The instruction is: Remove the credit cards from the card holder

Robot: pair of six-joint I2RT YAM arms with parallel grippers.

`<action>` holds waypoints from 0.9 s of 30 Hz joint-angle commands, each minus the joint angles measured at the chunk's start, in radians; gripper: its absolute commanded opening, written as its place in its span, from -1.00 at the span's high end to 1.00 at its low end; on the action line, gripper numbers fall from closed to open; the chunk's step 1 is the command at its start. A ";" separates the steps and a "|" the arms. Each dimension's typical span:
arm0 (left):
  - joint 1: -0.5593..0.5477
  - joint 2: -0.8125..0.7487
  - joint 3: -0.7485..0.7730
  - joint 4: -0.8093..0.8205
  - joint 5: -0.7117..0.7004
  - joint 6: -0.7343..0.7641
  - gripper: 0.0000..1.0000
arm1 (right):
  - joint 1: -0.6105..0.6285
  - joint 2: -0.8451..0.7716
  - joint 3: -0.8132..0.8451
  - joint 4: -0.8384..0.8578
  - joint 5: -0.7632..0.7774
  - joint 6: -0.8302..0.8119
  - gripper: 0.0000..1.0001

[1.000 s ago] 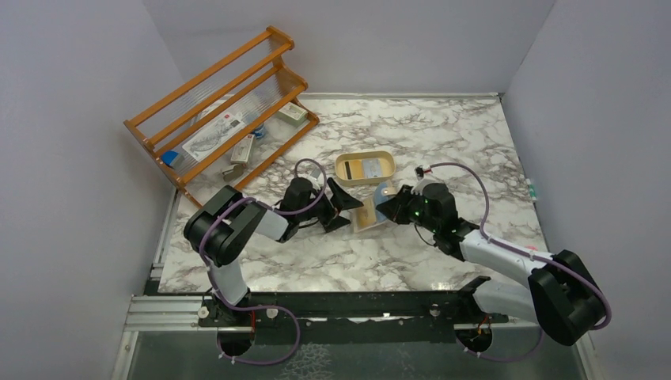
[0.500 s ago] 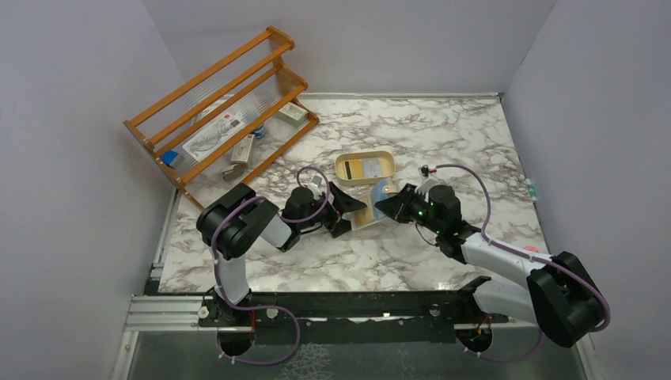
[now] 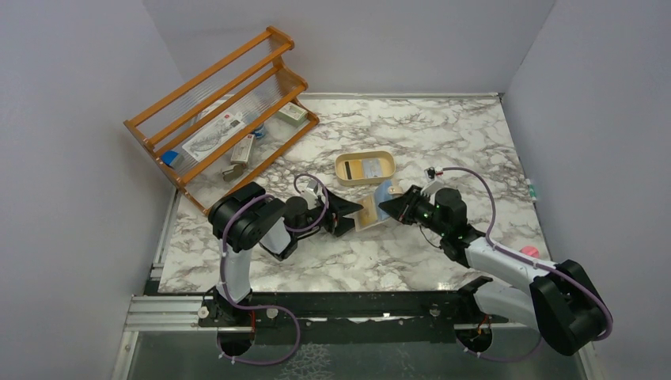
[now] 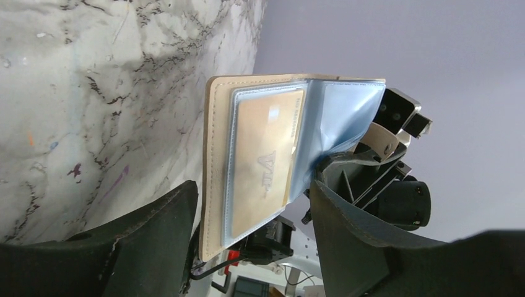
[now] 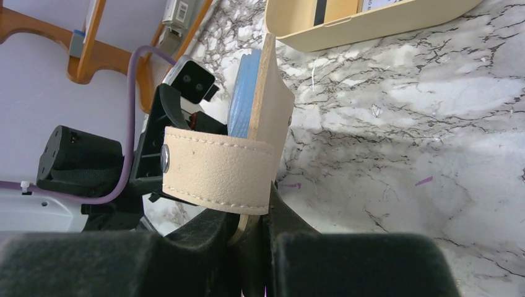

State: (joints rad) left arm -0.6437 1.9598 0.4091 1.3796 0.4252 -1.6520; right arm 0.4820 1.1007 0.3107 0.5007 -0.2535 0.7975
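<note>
The tan card holder (image 3: 369,214) is held open in the air above the table's middle. My right gripper (image 3: 393,208) is shut on one of its flaps; in the right wrist view the gripper (image 5: 260,216) pinches the tan flap (image 5: 271,114) below the snap tab (image 5: 216,170). My left gripper (image 3: 342,214) is open, its fingers (image 4: 158,238) on either side of the holder's other half (image 4: 216,161). A yellow-orange credit card (image 4: 263,154) sits in a clear pocket against the light blue inside (image 4: 337,114). Two more cards, one with a dark stripe, lie in the cream tray (image 3: 365,180).
The cream oval tray also shows in the right wrist view (image 5: 371,23), just behind the holder. An orange wooden rack (image 3: 221,119) with small items stands at the back left. A small pink object (image 3: 528,252) lies near the right arm, and a small item (image 3: 532,190) at the right table edge.
My left arm has moved only slightly, keeping its open gripper around the card holder. My right gripper has shifted slightly right, still holding the flap.
</note>
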 commanded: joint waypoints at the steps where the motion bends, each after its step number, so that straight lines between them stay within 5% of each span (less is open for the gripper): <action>1: -0.011 0.002 0.009 0.105 -0.023 -0.015 -0.36 | -0.011 -0.021 0.000 0.058 -0.038 0.013 0.99; 9: -0.029 0.010 0.014 0.116 -0.036 -0.024 -0.20 | -0.013 -0.031 -0.005 0.060 -0.039 0.014 0.99; 13: -0.030 0.010 0.015 0.137 -0.037 -0.030 0.13 | -0.014 -0.036 -0.013 0.065 -0.044 0.016 0.99; 19: -0.031 0.019 0.033 0.148 -0.013 -0.036 0.99 | -0.019 -0.044 -0.012 0.057 -0.049 0.014 0.99; 21: -0.031 0.015 0.030 0.141 -0.013 -0.033 1.00 | -0.023 -0.053 -0.008 0.041 -0.049 0.009 0.98; 23: -0.028 0.001 0.028 0.108 -0.009 -0.014 1.00 | -0.027 -0.070 0.006 -0.017 -0.034 -0.001 0.80; 27: 0.004 -0.087 0.031 -0.043 0.012 0.094 1.00 | -0.065 -0.121 0.078 -0.197 -0.006 -0.054 -0.18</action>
State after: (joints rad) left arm -0.6674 1.9575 0.4332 1.4437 0.4156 -1.6711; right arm 0.4507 1.0370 0.3073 0.4397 -0.2749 0.7971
